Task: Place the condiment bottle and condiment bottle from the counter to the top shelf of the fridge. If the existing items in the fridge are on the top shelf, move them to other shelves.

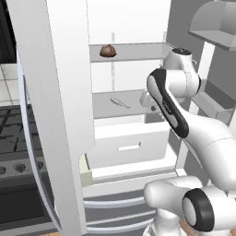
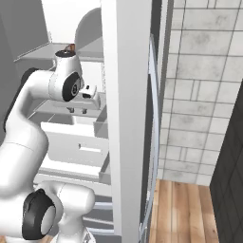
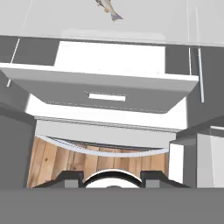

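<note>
The condiment bottles are out of view. The fridge stands open, and my gripper (image 2: 78, 111) hangs in front of the middle shelf (image 1: 103, 108), fingers pointing down. In the hand view the gripper (image 3: 111, 179) is open, its fingertips (image 3: 70, 178) apart with nothing held between them. A brown rounded food item (image 1: 107, 51) sits on the top shelf (image 1: 138, 52). A small fish (image 1: 119, 102) lies on the middle shelf to the left of my hand, and it shows at the top of the hand view as the fish (image 3: 107, 8).
A white drawer (image 1: 129, 140) sticks out below the middle shelf, right under the hand. The open fridge door (image 1: 50, 92) stands at the left, its door bins (image 1: 216, 106) at the right. A stove (image 1: 14, 138) lies beyond the left door. A tiled wall (image 2: 204, 95) is at the right.
</note>
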Controlling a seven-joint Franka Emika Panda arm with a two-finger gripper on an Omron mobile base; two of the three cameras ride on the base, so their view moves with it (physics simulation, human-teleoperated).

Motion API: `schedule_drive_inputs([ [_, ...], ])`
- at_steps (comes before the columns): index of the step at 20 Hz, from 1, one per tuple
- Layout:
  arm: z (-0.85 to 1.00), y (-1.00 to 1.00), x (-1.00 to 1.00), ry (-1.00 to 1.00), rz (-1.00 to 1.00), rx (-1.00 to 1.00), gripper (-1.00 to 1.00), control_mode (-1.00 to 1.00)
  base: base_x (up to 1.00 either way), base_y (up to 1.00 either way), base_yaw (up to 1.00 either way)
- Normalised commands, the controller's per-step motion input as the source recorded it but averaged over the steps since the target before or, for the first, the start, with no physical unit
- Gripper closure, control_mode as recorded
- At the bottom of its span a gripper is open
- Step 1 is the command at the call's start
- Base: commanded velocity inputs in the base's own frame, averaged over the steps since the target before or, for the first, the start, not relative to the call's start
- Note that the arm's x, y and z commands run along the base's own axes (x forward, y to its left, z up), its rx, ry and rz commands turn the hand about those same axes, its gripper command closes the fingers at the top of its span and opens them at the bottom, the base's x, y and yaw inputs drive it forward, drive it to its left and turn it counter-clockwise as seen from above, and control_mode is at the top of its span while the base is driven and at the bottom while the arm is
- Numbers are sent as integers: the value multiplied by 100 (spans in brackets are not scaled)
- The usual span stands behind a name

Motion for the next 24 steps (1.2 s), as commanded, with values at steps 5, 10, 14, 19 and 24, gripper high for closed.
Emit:
schedule_drive_inputs([
  [5,2,0,-16,-9,0,0,-100,-100,0,0,0],
  [10,48,8,-40,-30,0,0,-100,-100,0,0,0],
  [14,76,0,-37,-35,0,0,-100,-100,0,0,0],
  [19,86,12,-12,-33,0,0,-100,-100,0,0,0],
  [24,80,42,1,-21,-1,0,-100,-100,0,0,0],
])
